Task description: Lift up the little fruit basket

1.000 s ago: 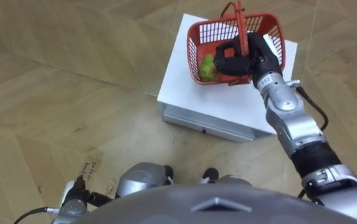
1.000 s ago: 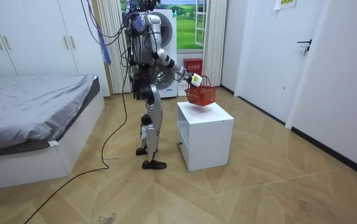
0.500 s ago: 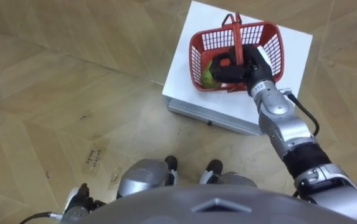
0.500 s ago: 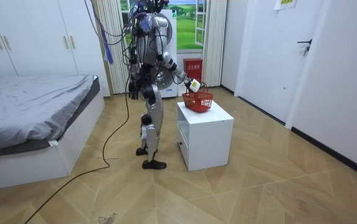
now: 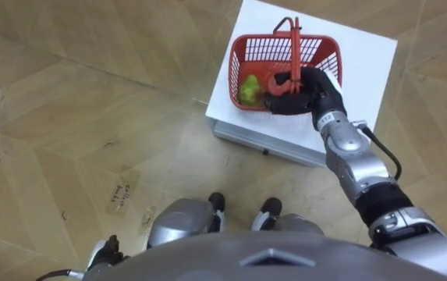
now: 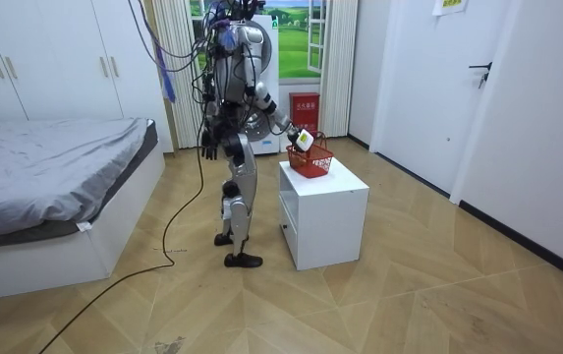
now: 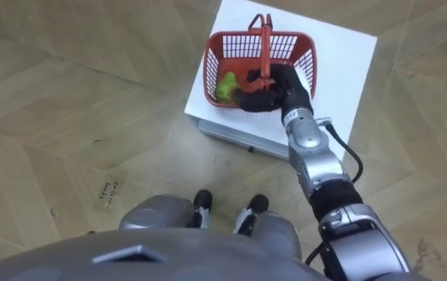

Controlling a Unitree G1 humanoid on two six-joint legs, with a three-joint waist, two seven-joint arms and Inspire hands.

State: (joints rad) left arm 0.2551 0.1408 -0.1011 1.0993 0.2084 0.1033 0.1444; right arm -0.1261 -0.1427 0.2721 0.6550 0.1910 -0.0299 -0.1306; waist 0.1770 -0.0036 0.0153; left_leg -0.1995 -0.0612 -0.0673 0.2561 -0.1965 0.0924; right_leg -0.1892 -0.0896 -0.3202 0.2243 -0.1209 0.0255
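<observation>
The fruit basket [image 5: 258, 51] is coloured red throughout, handle included, and its walls are pierced in a fine grid pattern. A yellow-green fruit [image 5: 247, 90] is seen inside it. The right hand [image 5: 310, 92] is covered in black. The cabinet [image 5: 375, 62] is painted plain white. The floor [image 5: 75, 117] is laid in light brown wood, in a herringbone pattern. The bed [image 6: 45, 162] is covered in grey.

Red mesh fruit basket [image 5: 274, 51], handles raised, a green fruit [image 5: 248, 90] inside, upright on the white cabinet [image 5: 371, 62].

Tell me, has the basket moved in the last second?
Yes: in the room view the basket has sunk toward the cabinet top, held by the right robot hand.
</observation>
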